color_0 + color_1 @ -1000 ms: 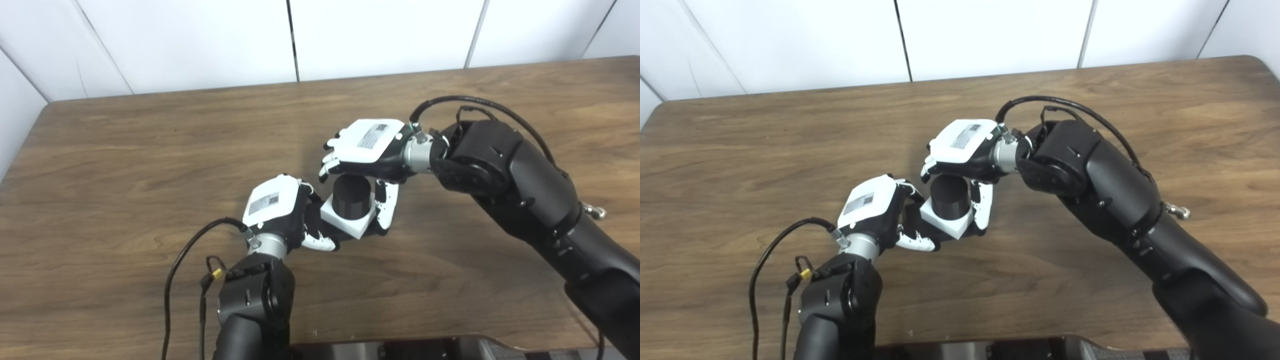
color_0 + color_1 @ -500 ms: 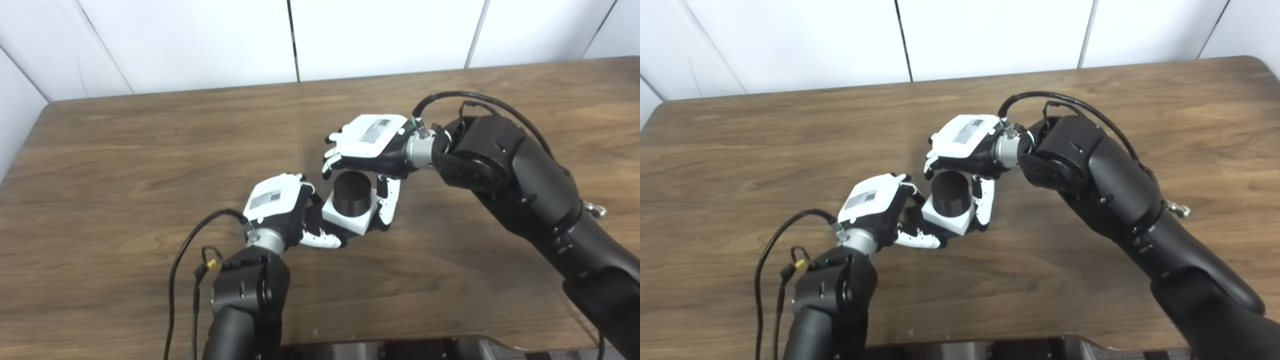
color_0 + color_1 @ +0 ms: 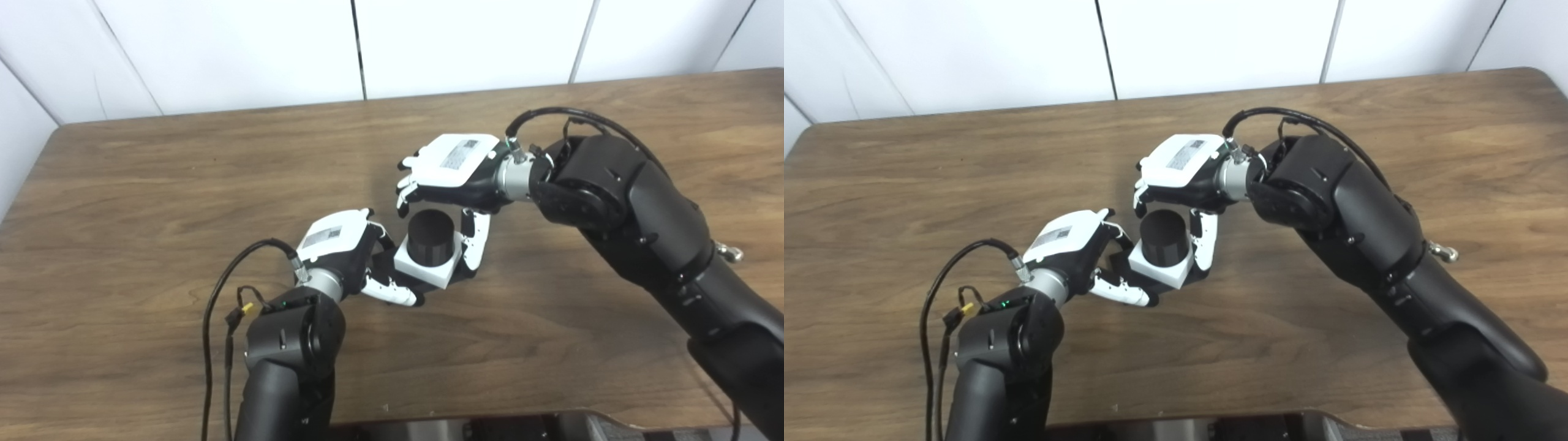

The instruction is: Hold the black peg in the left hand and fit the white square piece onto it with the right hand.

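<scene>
Since a second ago your right hand [image 3: 450,174] has risen a little off the black peg [image 3: 431,238]; a gap now shows between palm and peg top where the two nearly met. Your left forearm has swung toward 10 o'clock, while the peg and white square piece [image 3: 427,271] sit almost where they were. The peg stands upright through the white square piece, which rings its base, so the fit looks done or nearly so. Your left hand [image 3: 343,248], at 9 o'clock of the piece, has its fingers [image 3: 392,293] curled along the piece's near and left sides; whether they grip the peg itself, hidden below, you cannot tell. That hold likely braces the assembly against the table [image 3: 153,202] while the other hand lets go. Your right hand hangs at 12 o'clock above the peg, fingers spread and holding nothing, one finger [image 3: 473,244] drooping down the piece's 3 o'clock side, close to it or touching. It looks like release.
</scene>
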